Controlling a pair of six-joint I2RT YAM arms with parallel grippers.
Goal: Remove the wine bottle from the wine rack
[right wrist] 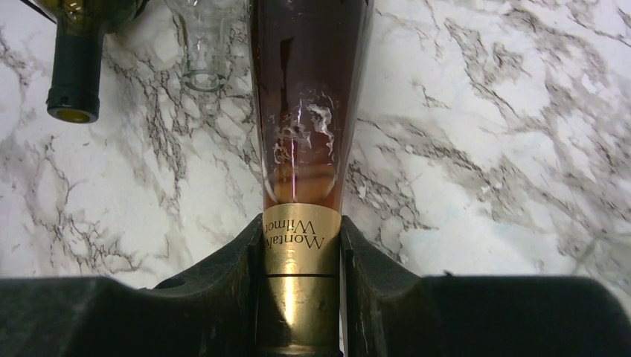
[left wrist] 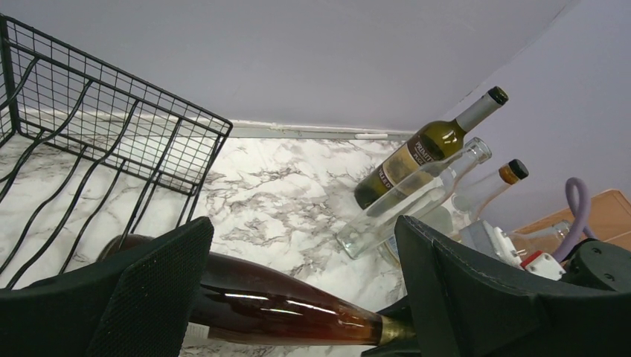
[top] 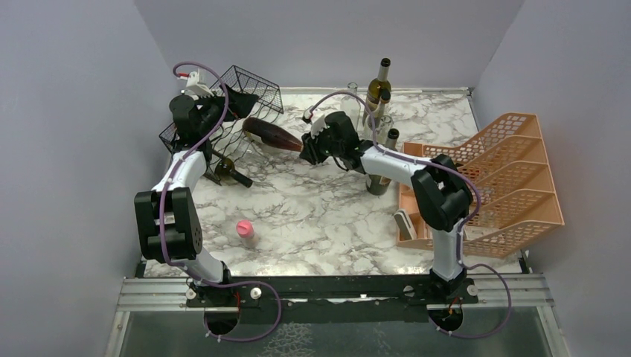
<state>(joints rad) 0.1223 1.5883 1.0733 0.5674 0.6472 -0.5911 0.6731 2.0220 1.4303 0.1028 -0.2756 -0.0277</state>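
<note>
A dark amber wine bottle (top: 271, 134) lies nearly level, its base at the edge of the black wire wine rack (top: 253, 88) at the back left. My right gripper (top: 307, 151) is shut on its gold-foiled neck (right wrist: 301, 256), and the body (right wrist: 309, 97) runs away from the fingers. My left gripper (top: 227, 108) hovers over the rack, open. In the left wrist view the bottle (left wrist: 283, 305) passes below its wide-apart fingers (left wrist: 160, 282) without touching them, with the rack (left wrist: 111, 141) at the left. Whether the bottle's base rests on the wires I cannot tell.
A green bottle (top: 232, 172) lies in the rack's lower part, its neck (right wrist: 74, 67) pointing out. Several bottles (top: 379, 89) stand at the back middle, one of them clear (left wrist: 417, 197). A peach tiered organizer (top: 506, 178) fills the right side. A small pink object (top: 245, 230) lies near the front.
</note>
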